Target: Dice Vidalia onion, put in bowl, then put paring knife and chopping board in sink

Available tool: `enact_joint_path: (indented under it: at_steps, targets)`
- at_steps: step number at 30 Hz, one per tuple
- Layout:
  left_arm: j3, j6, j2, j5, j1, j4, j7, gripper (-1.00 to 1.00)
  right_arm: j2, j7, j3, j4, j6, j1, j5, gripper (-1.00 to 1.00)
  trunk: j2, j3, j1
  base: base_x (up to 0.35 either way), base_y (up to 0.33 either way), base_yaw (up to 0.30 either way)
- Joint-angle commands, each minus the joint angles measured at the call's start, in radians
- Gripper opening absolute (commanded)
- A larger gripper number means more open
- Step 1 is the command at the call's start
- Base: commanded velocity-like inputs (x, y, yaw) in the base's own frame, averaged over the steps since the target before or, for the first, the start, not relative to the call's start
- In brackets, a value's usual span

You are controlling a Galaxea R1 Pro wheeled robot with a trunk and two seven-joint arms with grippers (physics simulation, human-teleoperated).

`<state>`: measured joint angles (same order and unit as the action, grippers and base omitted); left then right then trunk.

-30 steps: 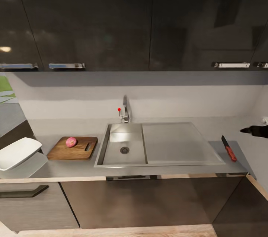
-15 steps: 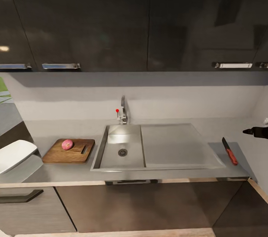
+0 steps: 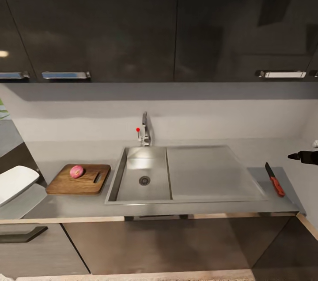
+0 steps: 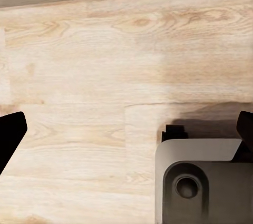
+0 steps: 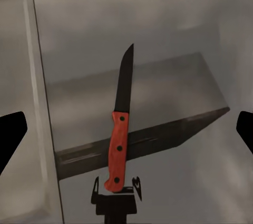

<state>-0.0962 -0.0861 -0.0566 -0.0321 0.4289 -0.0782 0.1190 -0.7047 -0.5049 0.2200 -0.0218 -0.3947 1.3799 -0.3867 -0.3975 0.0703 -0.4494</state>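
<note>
The Vidalia onion (image 3: 76,171), a small pinkish ball, rests on the brown chopping board (image 3: 77,180) on the grey countertop (image 3: 185,205), left of the sink (image 3: 132,164). At the far left the white bowl (image 3: 15,182) sits tilted. The red-handled paring knife (image 3: 274,179) lies on the countertop, beyond the steel drainboard. My right gripper (image 3: 297,156) hovers above and just right of the knife. In the right wrist view it is open (image 5: 126,134), with the paring knife (image 5: 120,134) lying below between its fingers. My left gripper (image 4: 126,134) is open over the wooden floor.
A chrome faucet (image 3: 144,130) with a red knob stands behind the basin. Dark glossy wall cabinets (image 3: 132,20) hang overhead, and dark drawers (image 3: 26,245) sit under the worktop. The countertop turns a corner just right of the knife. Part of my own base (image 4: 205,182) lies under the left gripper.
The left and middle of the head picture have slid a little to the left, so the camera has moved. The right gripper keeps its place near the knife. Onion, board and knife lie as before.
</note>
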Motion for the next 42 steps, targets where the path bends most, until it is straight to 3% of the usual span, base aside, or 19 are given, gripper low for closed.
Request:
enact_joint_path:
  at_steps: [1, 29, 37, 42]
  targets:
    - [-0.008, -0.008, 0.0, -0.003, 0.002, -0.005, 0.002, 1.0, 0.0, -0.004, 0.009, -0.001, -0.006, 0.001, -0.009, 1.0, -0.002, 0.004, -0.001, 0.001, 0.0, 0.0]
    - [-0.008, -0.004, 0.001, -0.003, 0.002, -0.005, 0.001, 1.0, 0.006, 0.044, 0.007, -0.001, -0.009, 0.001, -0.009, 1.0, -0.002, 0.049, -0.001, 0.0, 0.0, 0.0]
    - [-0.009, 0.075, 0.009, -0.003, 0.002, -0.006, -0.057, 1.0, 0.007, 0.073, 0.007, 0.0, -0.009, 0.001, -0.009, 1.0, -0.002, 0.062, -0.001, 0.0, 0.0, 0.0]
    - [-0.008, 0.079, 0.007, -0.003, 0.002, -0.006, -0.064, 1.0, 0.007, 0.076, 0.007, 0.0, -0.009, 0.001, -0.009, 1.0, -0.002, 0.07, -0.001, 0.0, 0.0, 0.0]
